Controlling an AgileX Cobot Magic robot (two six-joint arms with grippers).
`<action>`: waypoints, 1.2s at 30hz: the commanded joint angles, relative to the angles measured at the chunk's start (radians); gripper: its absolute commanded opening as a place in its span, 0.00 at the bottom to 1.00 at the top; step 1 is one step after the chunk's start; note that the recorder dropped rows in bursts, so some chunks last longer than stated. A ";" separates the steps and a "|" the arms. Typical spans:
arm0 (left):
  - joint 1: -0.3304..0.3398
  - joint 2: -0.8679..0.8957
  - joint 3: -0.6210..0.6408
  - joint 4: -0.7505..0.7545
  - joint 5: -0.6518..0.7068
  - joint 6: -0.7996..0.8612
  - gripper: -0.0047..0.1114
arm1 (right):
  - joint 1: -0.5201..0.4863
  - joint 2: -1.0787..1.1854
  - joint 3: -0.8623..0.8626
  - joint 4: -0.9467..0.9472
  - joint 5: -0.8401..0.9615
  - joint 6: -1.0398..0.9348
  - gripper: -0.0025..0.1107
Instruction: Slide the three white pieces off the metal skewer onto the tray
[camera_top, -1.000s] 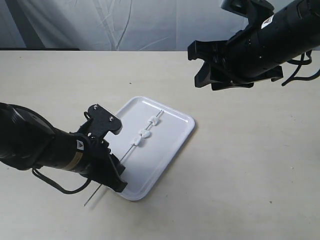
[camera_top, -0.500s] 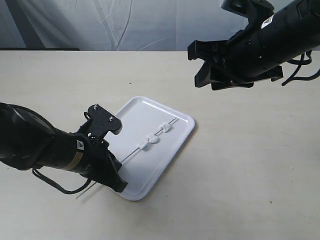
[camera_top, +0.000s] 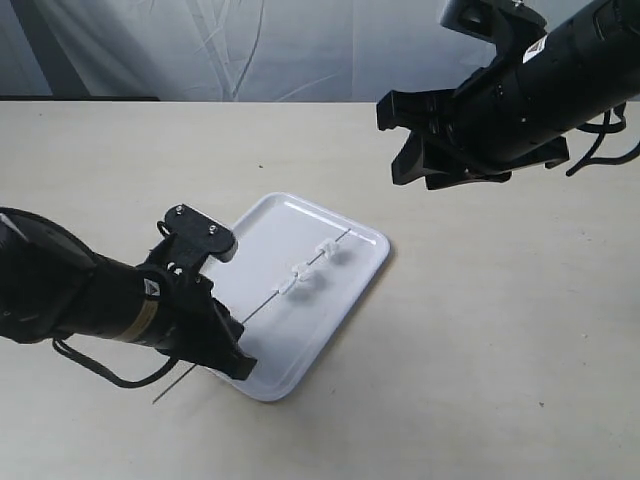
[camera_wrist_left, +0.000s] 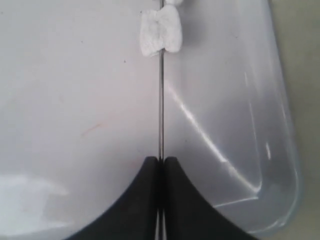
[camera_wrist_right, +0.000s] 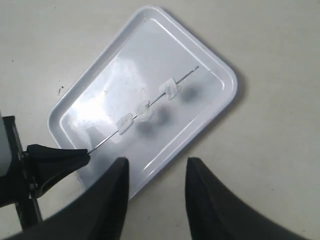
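Observation:
The white tray (camera_top: 345, 290) lies in the middle of the table, also seen as the tray (camera_wrist_right: 210, 70) from above and the tray (camera_wrist_left: 280, 125) up close. My left gripper (camera_top: 232, 335) is shut on the metal skewer (camera_top: 262, 299), holding it lifted above the tray. Three white pieces (camera_wrist_right: 145, 107) are threaded on the skewer (camera_wrist_right: 107, 140); the nearest white piece (camera_wrist_left: 160, 32) shows on the skewer (camera_wrist_left: 160, 110) ahead of the left gripper (camera_wrist_left: 160, 160). My right gripper (camera_top: 405, 135) hangs open high at the back right, with nothing between its fingers (camera_wrist_right: 112, 200).
The beige table (camera_top: 500, 350) spreads around the tray. A grey draped cloth (camera_top: 250, 50) hangs behind the table's far edge. The skewer's back end (camera_top: 170, 385) sticks out past the tray's near corner.
The skewer's far tip has swung right and lifted, carrying the white pieces with it. The left arm shifted slightly left. The right arm barely moved.

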 joint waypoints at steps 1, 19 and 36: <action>-0.005 -0.103 0.060 -0.001 -0.002 -0.011 0.04 | 0.003 -0.002 -0.002 0.006 0.035 -0.039 0.35; -0.005 -0.442 0.203 -0.307 -0.166 0.056 0.04 | 0.003 -0.116 0.360 0.951 -0.172 -0.795 0.35; -0.005 -0.511 0.214 -0.413 -0.306 0.098 0.04 | 0.003 -0.110 0.367 1.172 -0.182 -0.986 0.35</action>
